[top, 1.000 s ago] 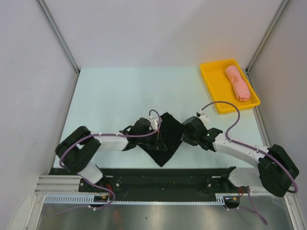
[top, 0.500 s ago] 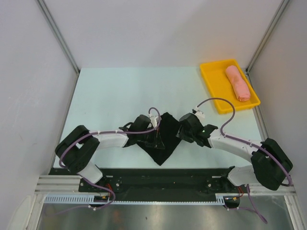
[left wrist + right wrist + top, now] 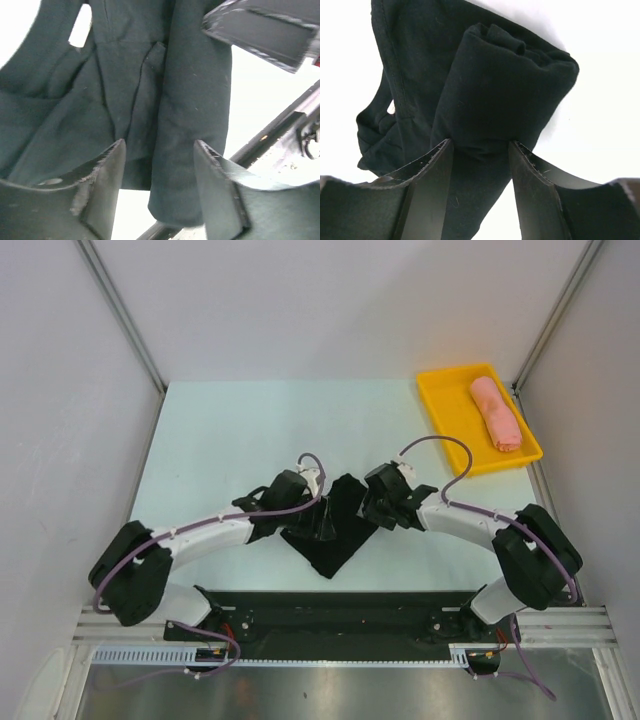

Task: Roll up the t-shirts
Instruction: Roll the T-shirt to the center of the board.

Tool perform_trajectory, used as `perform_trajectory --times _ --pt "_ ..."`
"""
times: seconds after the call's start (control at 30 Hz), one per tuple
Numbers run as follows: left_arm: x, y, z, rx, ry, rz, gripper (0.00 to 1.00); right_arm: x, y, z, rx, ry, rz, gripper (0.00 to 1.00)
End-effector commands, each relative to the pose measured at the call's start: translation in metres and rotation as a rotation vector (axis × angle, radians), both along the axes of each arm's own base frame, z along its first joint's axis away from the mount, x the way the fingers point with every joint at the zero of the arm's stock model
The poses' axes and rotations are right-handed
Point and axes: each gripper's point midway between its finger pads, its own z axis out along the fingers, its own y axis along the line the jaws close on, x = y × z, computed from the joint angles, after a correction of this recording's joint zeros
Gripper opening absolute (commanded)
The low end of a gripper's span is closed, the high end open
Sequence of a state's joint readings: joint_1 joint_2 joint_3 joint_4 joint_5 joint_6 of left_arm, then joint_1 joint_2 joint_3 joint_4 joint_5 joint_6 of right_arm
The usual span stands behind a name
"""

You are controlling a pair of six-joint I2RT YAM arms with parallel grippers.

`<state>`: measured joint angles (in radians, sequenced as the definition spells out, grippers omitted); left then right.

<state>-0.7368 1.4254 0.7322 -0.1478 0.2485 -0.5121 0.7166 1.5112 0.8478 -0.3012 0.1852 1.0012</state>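
The black t-shirt (image 3: 335, 535) lies bunched and partly rolled near the table's front middle. My left gripper (image 3: 318, 512) is at its left side. In the left wrist view this gripper (image 3: 159, 145) is open, and the rolled black cloth (image 3: 190, 90) lies below its fingers, nearer the right one. My right gripper (image 3: 368, 508) is at the shirt's right side. In the right wrist view it (image 3: 480, 142) is opening around the thick black roll (image 3: 505, 85), which touches both fingers. The salmon-pink roll (image 3: 497, 413) lies in the yellow tray (image 3: 448, 405).
The yellow tray stands at the table's far right corner, by the right wall. A black rail (image 3: 340, 610) with both arm bases runs along the near edge. A finger of the right gripper (image 3: 260, 35) shows at the top right of the left wrist view.
My left gripper has opened off the black cloth. The right jaws have widened a little. Both grippers have shifted slightly away from the near edge, with the shirt between them.
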Motion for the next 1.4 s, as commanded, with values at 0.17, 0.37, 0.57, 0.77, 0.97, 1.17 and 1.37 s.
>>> perform_trajectory --times 0.17,0.37,0.57,0.77,0.97,1.17,1.37 --pt "-0.013 -0.017 0.053 0.152 -0.299 -0.048 0.72 0.009 0.007 -0.002 0.007 0.038 -0.004 0.61" --pt "-0.028 -0.037 0.041 0.340 -0.395 -0.092 0.72 0.011 0.011 -0.005 0.019 0.062 0.007 0.61" --pt "-0.029 -0.042 0.025 0.564 -0.515 -0.094 0.69 0.011 0.008 -0.003 0.016 0.066 0.002 0.61" --pt "-0.024 -0.039 0.005 0.703 -0.567 -0.098 0.55 0.011 0.001 0.003 0.009 0.060 -0.017 0.61" --pt "-0.029 -0.057 -0.003 0.620 -0.548 -0.144 0.02 0.014 -0.015 0.021 -0.009 0.019 -0.056 0.61" --pt "-0.063 -0.106 0.015 0.278 -0.428 -0.227 0.00 0.007 -0.045 0.043 -0.012 -0.041 -0.102 0.62" --pt "-0.083 -0.120 0.020 0.140 -0.337 -0.261 0.00 -0.019 -0.074 0.048 -0.017 -0.059 -0.132 0.61"
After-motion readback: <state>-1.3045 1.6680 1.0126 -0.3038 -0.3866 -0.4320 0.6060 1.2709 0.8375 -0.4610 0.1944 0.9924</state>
